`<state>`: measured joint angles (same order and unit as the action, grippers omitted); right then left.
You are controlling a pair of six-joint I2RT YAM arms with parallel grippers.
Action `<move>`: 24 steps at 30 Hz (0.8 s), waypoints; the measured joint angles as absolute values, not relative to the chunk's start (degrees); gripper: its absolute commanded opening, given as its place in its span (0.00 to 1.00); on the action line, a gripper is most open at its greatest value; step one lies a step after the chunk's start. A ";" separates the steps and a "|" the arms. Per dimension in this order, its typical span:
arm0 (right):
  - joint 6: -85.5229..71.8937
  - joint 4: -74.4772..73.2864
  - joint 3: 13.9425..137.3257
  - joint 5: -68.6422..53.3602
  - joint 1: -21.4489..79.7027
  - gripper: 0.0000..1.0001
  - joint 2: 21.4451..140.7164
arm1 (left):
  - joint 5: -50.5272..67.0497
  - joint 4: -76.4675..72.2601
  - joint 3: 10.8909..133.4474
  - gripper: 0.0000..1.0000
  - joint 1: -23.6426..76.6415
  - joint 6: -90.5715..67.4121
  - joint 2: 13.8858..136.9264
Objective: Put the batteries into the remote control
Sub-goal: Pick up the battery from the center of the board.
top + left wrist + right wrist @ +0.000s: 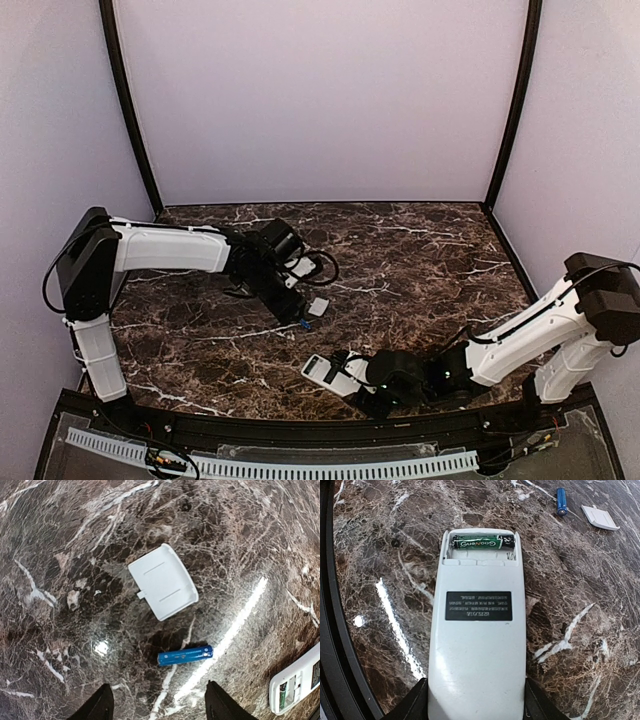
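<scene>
The white remote control (477, 635) lies back-up on the marble table, its battery bay open at the far end with a green battery (482, 542) seated in it. My right gripper (476, 705) is shut on the remote's near end; the remote also shows in the top view (330, 372) and at the left wrist view's edge (297, 680). A blue battery (185, 655) lies loose on the table, also seen far off in the right wrist view (561, 501). My left gripper (157, 707) hangs open and empty just above and short of it, fingers either side.
The loose white battery cover (162, 581) lies flat just beyond the blue battery, also in the top view (318, 306) and right wrist view (600, 517). The table's black front rail (330, 430) runs close in front of the remote.
</scene>
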<state>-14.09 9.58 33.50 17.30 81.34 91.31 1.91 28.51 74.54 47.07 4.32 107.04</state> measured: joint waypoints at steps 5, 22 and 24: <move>-14.26 9.28 33.04 17.28 81.32 0.00 90.67 | 4.03 29.85 75.18 0.55 45.65 -0.97 107.48; -14.81 8.54 32.88 17.61 81.32 0.00 90.32 | 7.84 21.04 66.48 0.55 49.71 -31.07 106.34; -14.90 8.54 32.88 17.63 81.32 0.00 90.32 | 7.27 20.45 66.48 0.55 49.84 -32.58 106.59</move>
